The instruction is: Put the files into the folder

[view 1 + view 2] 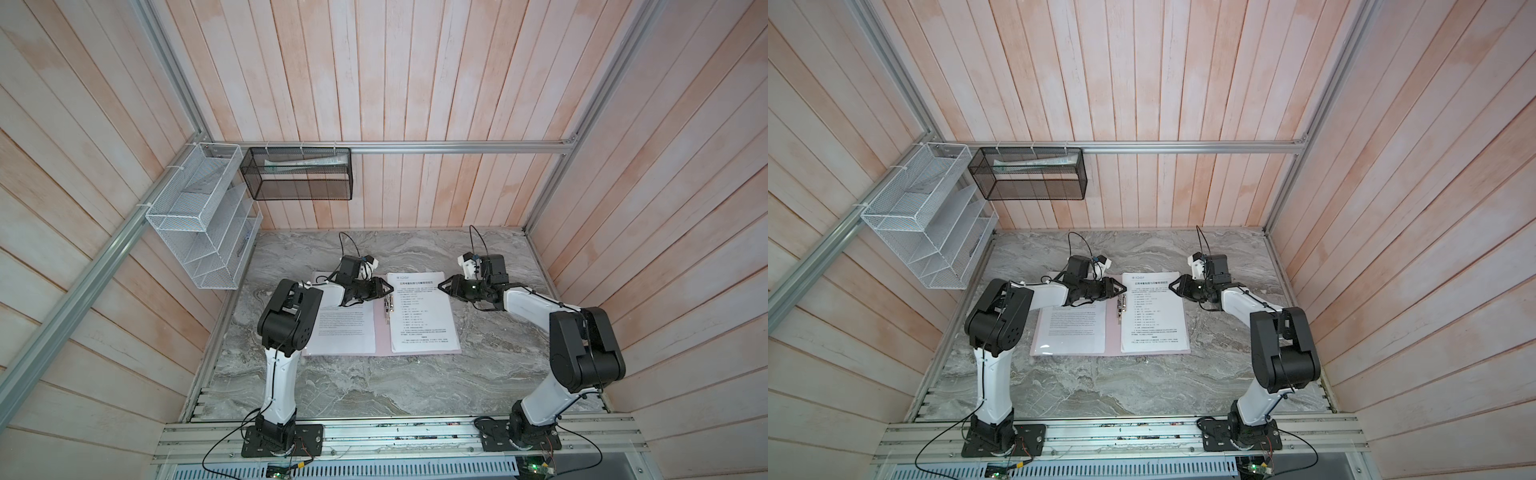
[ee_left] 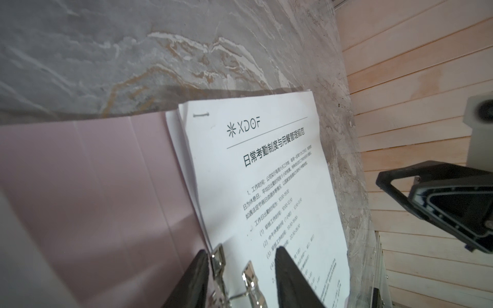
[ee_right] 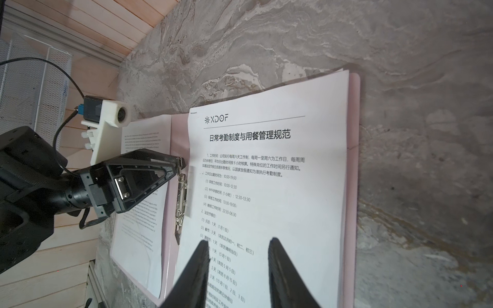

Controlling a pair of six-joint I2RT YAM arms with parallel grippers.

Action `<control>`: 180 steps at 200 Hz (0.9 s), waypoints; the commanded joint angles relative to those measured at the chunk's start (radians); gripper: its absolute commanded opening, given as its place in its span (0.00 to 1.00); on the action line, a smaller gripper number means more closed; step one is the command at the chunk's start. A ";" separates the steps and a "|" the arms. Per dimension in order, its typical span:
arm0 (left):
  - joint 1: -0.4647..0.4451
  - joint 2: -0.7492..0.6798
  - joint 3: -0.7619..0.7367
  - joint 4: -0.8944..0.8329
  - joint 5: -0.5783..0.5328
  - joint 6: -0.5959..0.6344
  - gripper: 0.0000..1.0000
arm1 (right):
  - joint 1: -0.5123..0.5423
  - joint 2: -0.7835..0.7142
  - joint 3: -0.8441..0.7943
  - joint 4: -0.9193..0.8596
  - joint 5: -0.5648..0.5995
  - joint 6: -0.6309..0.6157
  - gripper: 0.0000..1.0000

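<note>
The table [image 1: 415, 382], grey and marbled, carried the work. A white mesh rack [image 1: 195, 220] and a black mesh basket [image 1: 299, 183] hung on the rails above its far left corner. The folder [image 1: 383, 338], pale pink, lay open and flat near the middle of the table in both top views. The files [image 1: 424, 316] lay inside it in two lots. A stack with a header logo covered the right half. Printed sheets covered the left half, partly hidden under the left arm. The left gripper [image 2: 240, 253] hung over the far end of the spine with its jaws spread, one finger on each side of the clip [image 2: 249, 272]. Contact with the clip could not be judged. The right gripper [image 3: 237, 242] hung at the far right corner of the right stack, jaws spread, nothing between them. The clip, silver metal, sat on the spine between the two lots, just beside the stack's inner edge.
</note>
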 commanded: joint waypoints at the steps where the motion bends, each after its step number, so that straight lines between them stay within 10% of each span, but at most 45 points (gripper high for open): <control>1: -0.002 0.021 0.021 0.031 0.031 -0.010 0.43 | 0.000 0.009 0.018 0.010 -0.019 0.005 0.36; 180: -0.062 -0.156 -0.150 0.129 0.021 -0.060 0.41 | 0.023 -0.052 -0.042 0.038 -0.036 0.037 0.35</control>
